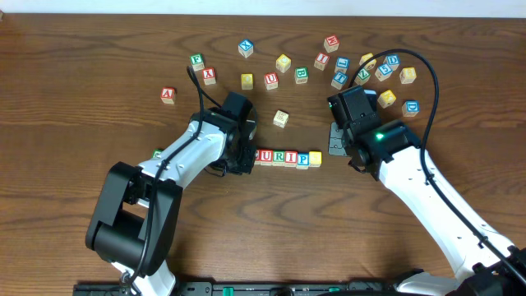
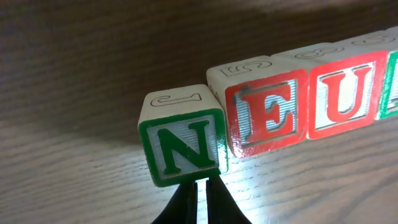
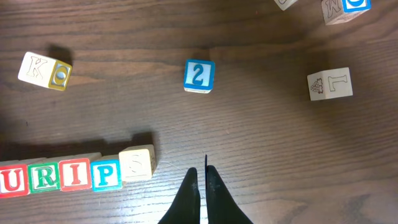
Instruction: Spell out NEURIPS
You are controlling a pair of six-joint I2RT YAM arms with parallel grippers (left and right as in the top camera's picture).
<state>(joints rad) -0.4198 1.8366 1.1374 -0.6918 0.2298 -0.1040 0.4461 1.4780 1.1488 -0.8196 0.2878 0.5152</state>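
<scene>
In the left wrist view a green N cube stands at the left end of the row. It sits against the red E and slightly out of line with it, then comes the red U. My left gripper is shut, its tips at the N cube's lower edge and holding nothing. The right wrist view shows the U, R, I, P and a pale S cube. To the right of the S, my right gripper is shut and empty. From overhead, the left gripper hides N and E.
Several loose letter cubes lie scattered across the back of the table, among them an A cube and a pale cube. Near the right gripper lie a blue 2 cube, a K cube and an L cube.
</scene>
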